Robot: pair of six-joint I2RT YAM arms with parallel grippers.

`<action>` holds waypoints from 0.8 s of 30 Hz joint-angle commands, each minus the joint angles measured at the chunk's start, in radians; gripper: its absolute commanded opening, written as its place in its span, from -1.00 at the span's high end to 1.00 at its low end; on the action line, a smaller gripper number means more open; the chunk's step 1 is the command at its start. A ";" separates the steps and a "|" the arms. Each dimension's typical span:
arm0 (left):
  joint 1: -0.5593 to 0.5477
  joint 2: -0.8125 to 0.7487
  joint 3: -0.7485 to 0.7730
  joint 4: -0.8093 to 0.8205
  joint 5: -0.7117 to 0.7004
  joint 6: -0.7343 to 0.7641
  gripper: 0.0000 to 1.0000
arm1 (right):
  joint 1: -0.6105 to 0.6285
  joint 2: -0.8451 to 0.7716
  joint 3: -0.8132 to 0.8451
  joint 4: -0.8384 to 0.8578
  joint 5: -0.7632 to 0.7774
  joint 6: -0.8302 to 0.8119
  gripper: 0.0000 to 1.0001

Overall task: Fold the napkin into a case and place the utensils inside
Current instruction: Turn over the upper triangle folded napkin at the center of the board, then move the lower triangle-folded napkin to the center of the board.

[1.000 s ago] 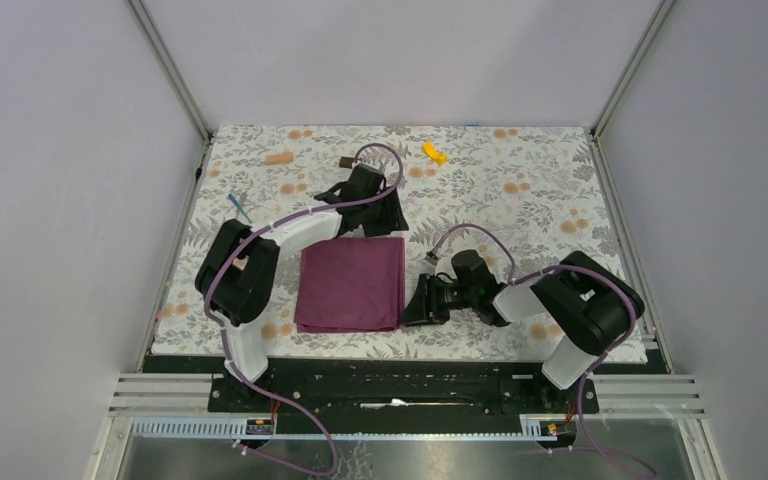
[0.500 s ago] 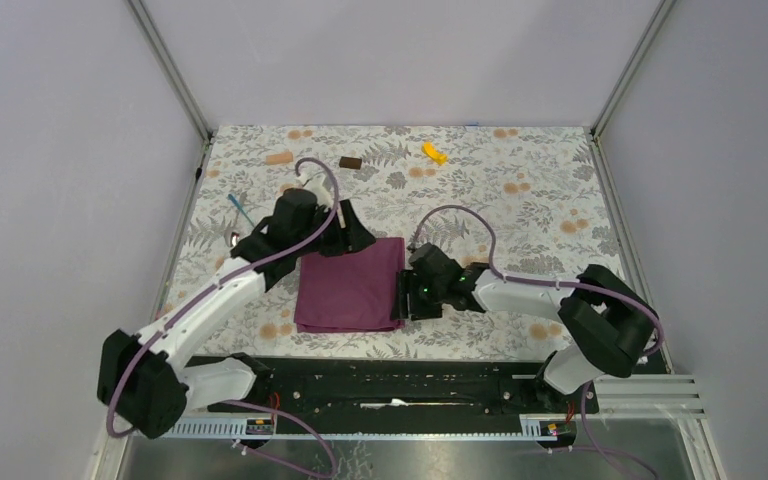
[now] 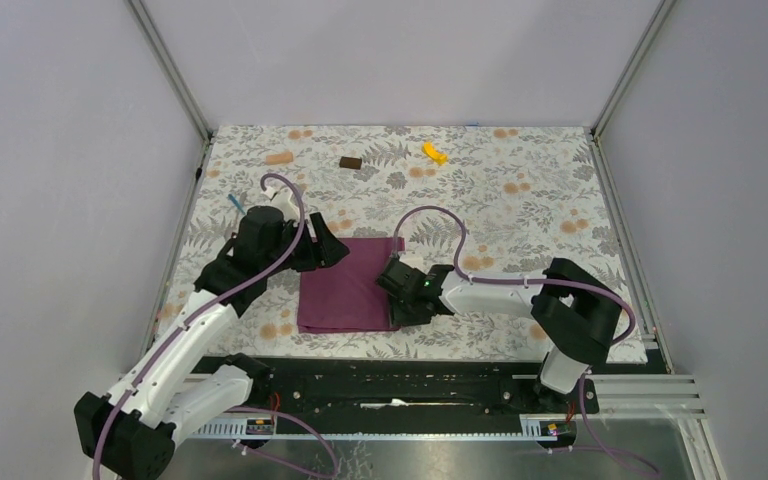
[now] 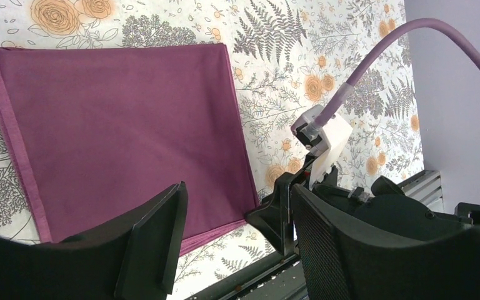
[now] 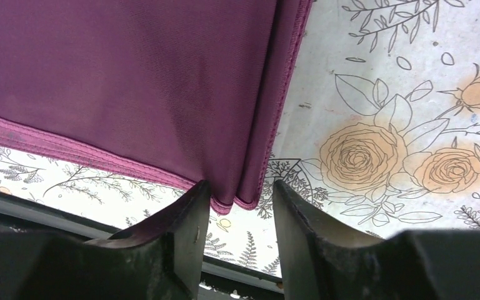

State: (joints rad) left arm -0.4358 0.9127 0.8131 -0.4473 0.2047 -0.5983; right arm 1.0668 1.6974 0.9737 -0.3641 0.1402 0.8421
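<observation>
The plum napkin (image 3: 348, 285) lies folded into a rectangle on the floral covering; it also shows in the left wrist view (image 4: 119, 119) and the right wrist view (image 5: 137, 81). My left gripper (image 3: 328, 250) hovers at the napkin's far left corner, jaws wide open and empty (image 4: 231, 250). My right gripper (image 3: 393, 292) is at the napkin's near right corner. Its jaws (image 5: 237, 215) are open and straddle the folded corner without pinching it. A blue-handled utensil (image 3: 237, 203) peeks out left of my left arm; the rest of the utensils are hidden.
A yellow piece (image 3: 434, 152), a brown block (image 3: 350, 162) and a tan piece (image 3: 279, 158) lie along the far edge. Cage posts stand at the back corners. A black rail (image 3: 400, 375) runs along the near edge.
My left arm has drawn back from the napkin's far edge toward the left. My right gripper has stayed at the napkin's near right corner.
</observation>
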 commanded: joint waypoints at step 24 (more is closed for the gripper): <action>0.026 0.040 -0.205 0.250 0.177 -0.111 -0.37 | -0.512 0.056 0.032 -0.139 -0.548 -0.682 1.00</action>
State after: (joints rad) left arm -0.4168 0.8906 0.6594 -0.3756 0.2916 -0.6388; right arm 0.6048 1.6730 0.8806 -0.3107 -0.3187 0.3569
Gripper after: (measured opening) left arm 0.685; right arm 0.081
